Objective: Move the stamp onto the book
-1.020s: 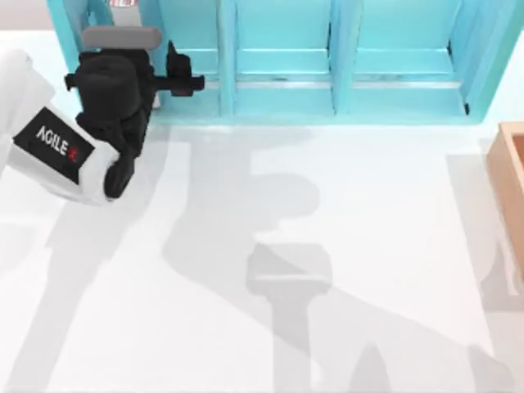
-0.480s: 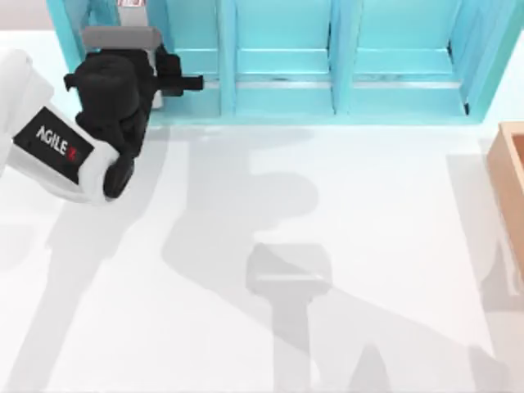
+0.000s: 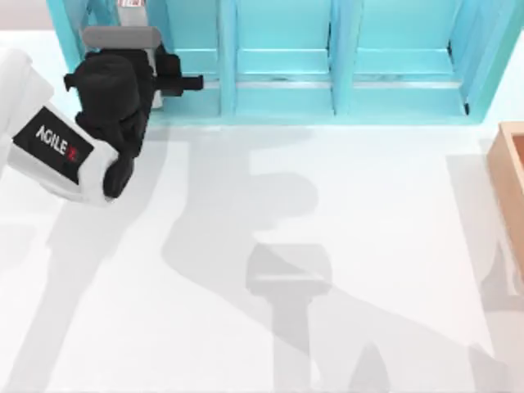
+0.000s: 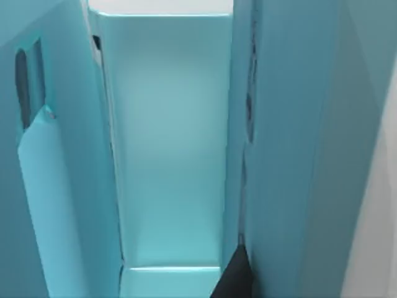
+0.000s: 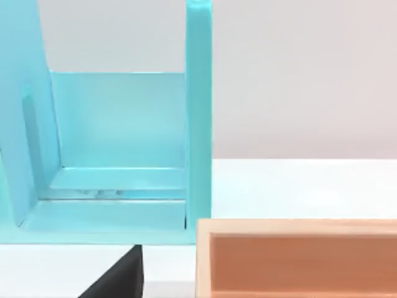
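From above, the white table (image 3: 344, 246) carries one turquoise shelf unit (image 3: 282, 61) along the 12 o'clock side, and I count three compartments in it, side by side. One light-wood box (image 3: 512, 176) sits at the 3 o'clock edge, cut off by the border. One arm, my left, comes in from 9 o'clock, and the left gripper (image 3: 123, 20) reaches into the compartment nearest 9 o'clock, under the grey block on the wrist. Just past it, at the 12 o'clock edge, is what is perhaps the stamp (image 3: 131, 3), a small pale piece with a red mark; it is too cut off for me to be sure. The left wrist view gives what the top view cannot: the inside of that one compartment, with its tall back wall, two side walls and a low front lip. A single dark tip (image 4: 232, 279) belonging to this arm stands close against one side wall. Whether this claw is apart or together I cannot tell. The right wrist view looks along the table. It shows one end compartment of the shelf unit, the long wall of the wooden box just in front of the shelf's corner post, and one dark wedge of the right gripper (image 5: 118, 279) low over the table. Its state I cannot tell either.
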